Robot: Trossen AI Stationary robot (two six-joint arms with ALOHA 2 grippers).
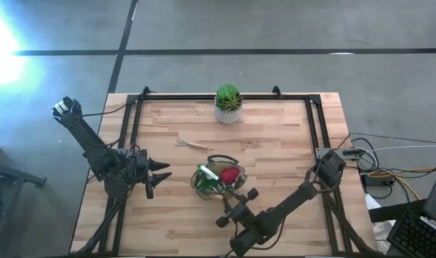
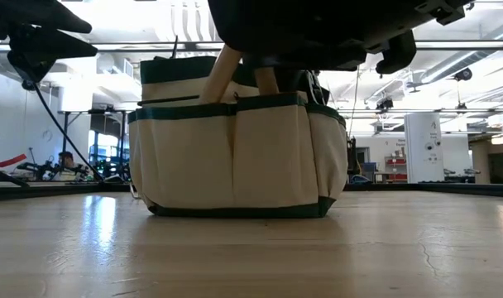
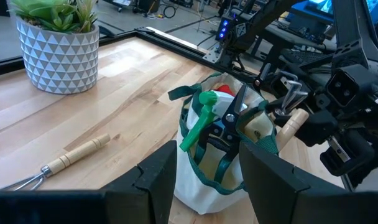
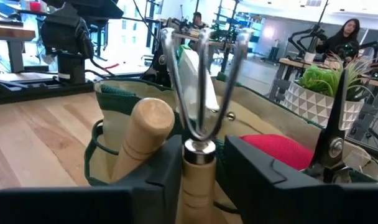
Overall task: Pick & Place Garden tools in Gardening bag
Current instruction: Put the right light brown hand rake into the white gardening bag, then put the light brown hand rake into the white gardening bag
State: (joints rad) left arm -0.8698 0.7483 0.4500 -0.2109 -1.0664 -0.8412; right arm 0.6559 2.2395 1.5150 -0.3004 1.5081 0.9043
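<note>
One rake (image 4: 198, 87), upright, tines up, in bag (image 4: 114, 99)

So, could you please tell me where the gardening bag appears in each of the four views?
High view: bag just below centre, between the arms.
Low view: bag fills the middle, on the table.
Left wrist view: bag centre, beyond the fingers.
Right wrist view: bag directly ahead, behind the held rake.
Shared landmark: the potted plant, also in both wrist views.
</note>
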